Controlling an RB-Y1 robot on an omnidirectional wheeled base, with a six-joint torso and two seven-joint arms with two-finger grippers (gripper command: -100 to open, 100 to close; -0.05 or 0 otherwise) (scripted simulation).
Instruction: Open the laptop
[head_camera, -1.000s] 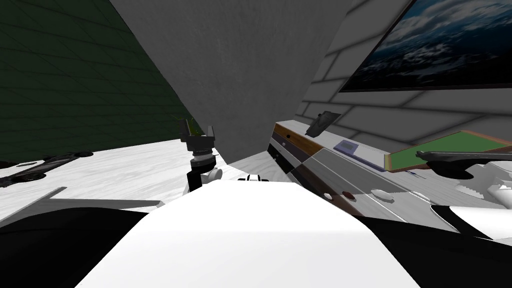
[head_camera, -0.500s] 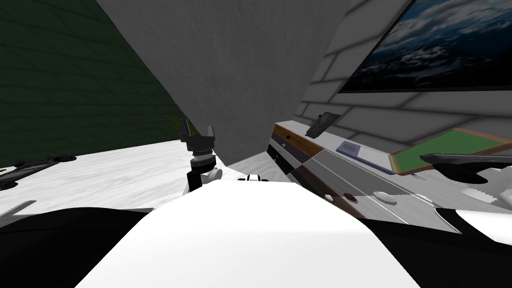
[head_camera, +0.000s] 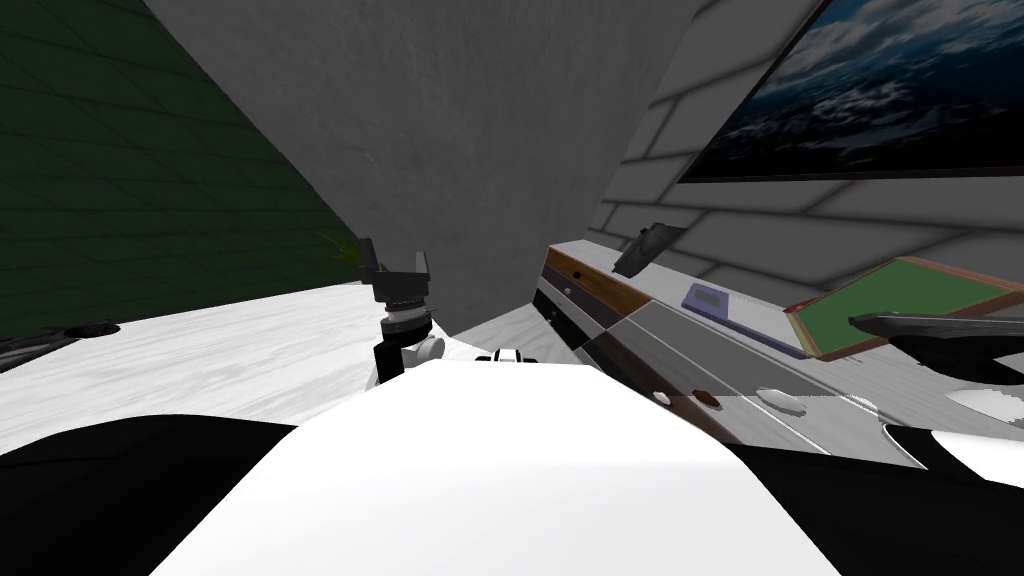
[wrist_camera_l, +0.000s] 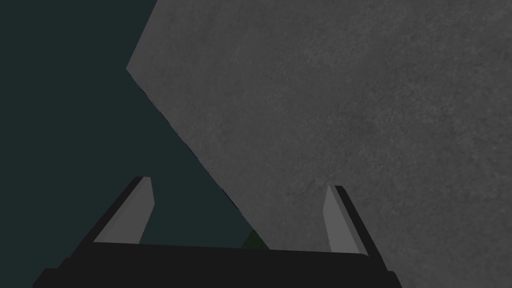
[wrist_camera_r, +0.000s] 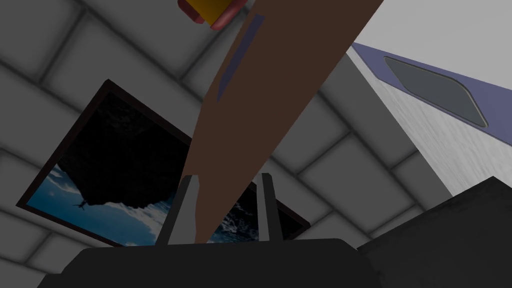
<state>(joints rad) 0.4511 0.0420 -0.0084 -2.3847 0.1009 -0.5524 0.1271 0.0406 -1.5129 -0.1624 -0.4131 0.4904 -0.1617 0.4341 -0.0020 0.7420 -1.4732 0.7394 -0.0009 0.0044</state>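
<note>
Two fingers (wrist_camera_r: 182, 215) of the right gripper (wrist_camera_r: 225, 177) stand close together with a brown slab between them. The jaws are closed on its two faces, far narrower than their open spread. The slab runs up and away from the gripper at a slant, and a red and yellow thing (wrist_camera_r: 210, 10) shows near its far end.

From the head camera, the same slab reads as the laptop's lid. It is a flat panel with a green face and a brown rim. It sits on the white desk (head_camera: 760, 340) off to my right, below the framed picture (head_camera: 870, 90) of sea and cloud on the grey block wall. I cannot tell how far it is raised.

Just beside the lid, toward the far end of the desk, lies the laptop's flat purple base (head_camera: 715, 300) with a grey touchpad in it. Farther along, at the desk's far end, a black thing (head_camera: 645, 245) stands tilted. On the desk's drawer fronts are a small red knob (head_camera: 708, 398) and a white oval knob (head_camera: 783, 400), close to each other. The desk's front is made of brown and grey panels.

The left gripper (head_camera: 395, 255) is held up in front of me, left of the desk and well apart from the laptop. Its fingers point upward, and the jaws are spread wide with nothing between them.
</note>
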